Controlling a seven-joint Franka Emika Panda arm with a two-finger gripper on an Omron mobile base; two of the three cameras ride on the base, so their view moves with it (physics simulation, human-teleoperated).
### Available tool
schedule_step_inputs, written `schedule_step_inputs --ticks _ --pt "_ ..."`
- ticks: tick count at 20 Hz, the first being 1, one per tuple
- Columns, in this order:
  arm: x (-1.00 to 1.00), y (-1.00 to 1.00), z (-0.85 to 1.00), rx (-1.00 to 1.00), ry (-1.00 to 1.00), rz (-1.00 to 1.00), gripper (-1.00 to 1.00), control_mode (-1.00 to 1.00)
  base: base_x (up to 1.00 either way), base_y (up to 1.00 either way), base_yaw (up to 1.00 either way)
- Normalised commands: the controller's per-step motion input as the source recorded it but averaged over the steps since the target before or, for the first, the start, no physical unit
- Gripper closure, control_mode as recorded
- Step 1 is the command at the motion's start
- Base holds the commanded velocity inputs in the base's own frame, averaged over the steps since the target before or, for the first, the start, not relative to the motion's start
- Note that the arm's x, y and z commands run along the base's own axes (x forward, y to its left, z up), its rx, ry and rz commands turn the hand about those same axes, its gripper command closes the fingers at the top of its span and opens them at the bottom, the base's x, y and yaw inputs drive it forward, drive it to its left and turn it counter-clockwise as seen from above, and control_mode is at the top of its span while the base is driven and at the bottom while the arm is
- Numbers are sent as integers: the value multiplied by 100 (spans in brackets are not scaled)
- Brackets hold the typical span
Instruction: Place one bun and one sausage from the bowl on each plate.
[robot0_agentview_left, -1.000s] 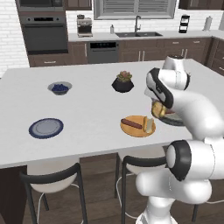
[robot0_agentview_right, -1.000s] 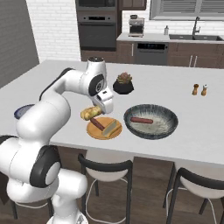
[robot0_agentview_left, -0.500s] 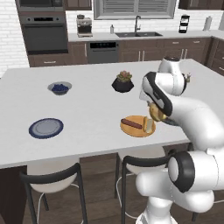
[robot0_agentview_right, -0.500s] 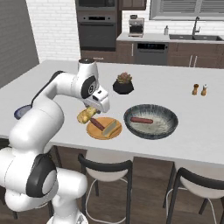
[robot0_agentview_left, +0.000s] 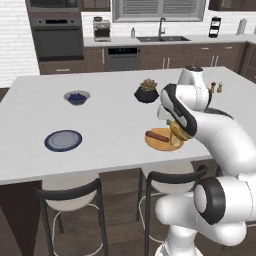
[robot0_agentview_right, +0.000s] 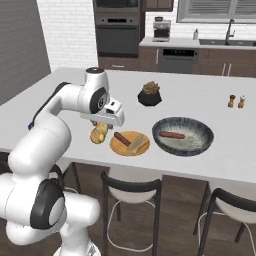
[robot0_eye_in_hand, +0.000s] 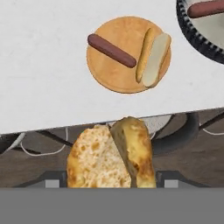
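My gripper (robot0_agentview_right: 102, 127) is shut on a split, toasted bun (robot0_eye_in_hand: 109, 159), which hangs over the counter's front edge, just near-left of the orange plate (robot0_agentview_right: 128, 149). That plate (robot0_eye_in_hand: 122, 76) carries one sausage (robot0_eye_in_hand: 111, 50) and one bun (robot0_eye_in_hand: 153, 56). To its right the wide dark grey bowl (robot0_agentview_right: 205, 145) holds one sausage (robot0_agentview_right: 172, 134). In the left base view the held bun (robot0_agentview_left: 175, 134) sits beside the orange plate (robot0_agentview_left: 159, 143), and the dark blue plate (robot0_agentview_left: 63, 140) lies bare far to the left.
A black plant pot (robot0_agentview_right: 150, 94) stands behind the orange plate. A small blue-filled bowl (robot0_agentview_left: 77, 97) sits at the back left. Two shakers (robot0_agentview_right: 236, 101) stand at the far right. Stools (robot0_agentview_right: 131, 185) are tucked under the counter's front edge.
The arm has swung a little to the left and lower, carrying the bun with it. The plates, the bowl and their contents have stayed put.
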Motion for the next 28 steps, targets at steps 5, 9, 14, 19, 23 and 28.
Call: schedule_step_inputs --ticks 5,9,14,19,23,28 --pt "0 0 0 0 0 0 100 100 -22 100 -3" --pt "0 0 0 0 0 0 100 100 4 100 -15" --pt "0 0 0 0 0 0 100 100 21 95 -22" --pt "0 0 0 0 0 0 100 100 32 42 -18" --pt "0 0 0 0 0 0 100 100 39 5 -4" --pt "0 0 0 0 0 0 100 100 31 9 6"
